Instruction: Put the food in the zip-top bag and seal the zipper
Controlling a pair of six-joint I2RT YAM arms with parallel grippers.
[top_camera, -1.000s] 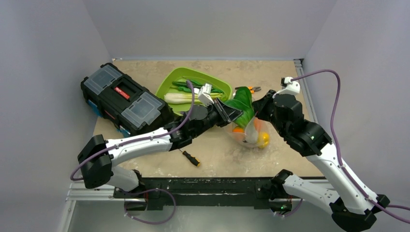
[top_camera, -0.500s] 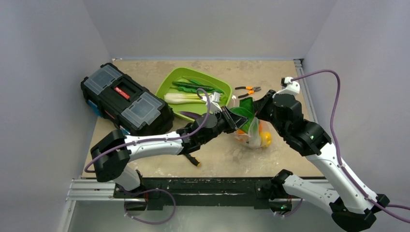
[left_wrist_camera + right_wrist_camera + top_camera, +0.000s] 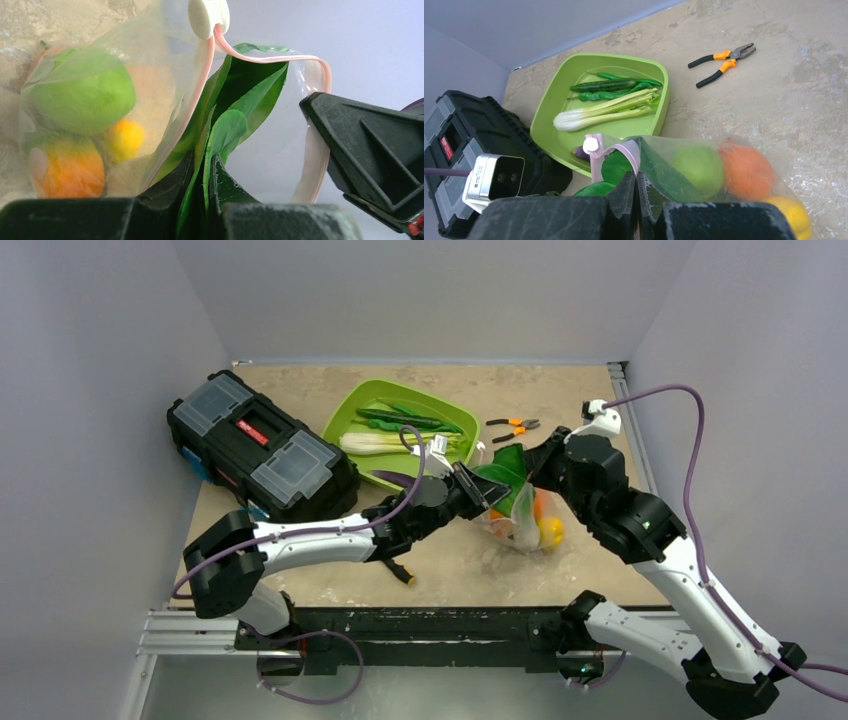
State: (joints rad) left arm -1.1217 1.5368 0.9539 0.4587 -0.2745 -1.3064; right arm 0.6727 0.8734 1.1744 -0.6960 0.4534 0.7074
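Observation:
The clear zip-top bag [image 3: 520, 522] lies on the table right of centre, mouth up. It holds a green round fruit [image 3: 85, 95], an orange [image 3: 744, 170] and a yellow lemon [image 3: 547, 531]. My left gripper [image 3: 479, 490] is shut on a green leafy vegetable [image 3: 250, 95] and holds it in the bag's open mouth. My right gripper [image 3: 636, 180] is shut on the bag's mouth edge at the pink zipper [image 3: 629, 147], near its white slider [image 3: 590, 145]. A white-based bunch of celery, green pods [image 3: 614, 86] and a purple eggplant [image 3: 392, 478] lie in the lime-green tray [image 3: 345, 415].
A black toolbox [image 3: 260, 445] stands at the left, touching the tray. Orange-handled pliers [image 3: 512, 425] lie behind the bag. A screwdriver [image 3: 398, 570] lies near the front edge under my left arm. Grey walls close in the table on three sides.
My left gripper has moved right and down with the leafy vegetable, pushing it into the bag's mouth. My right gripper has kept its hold on the bag's edge.

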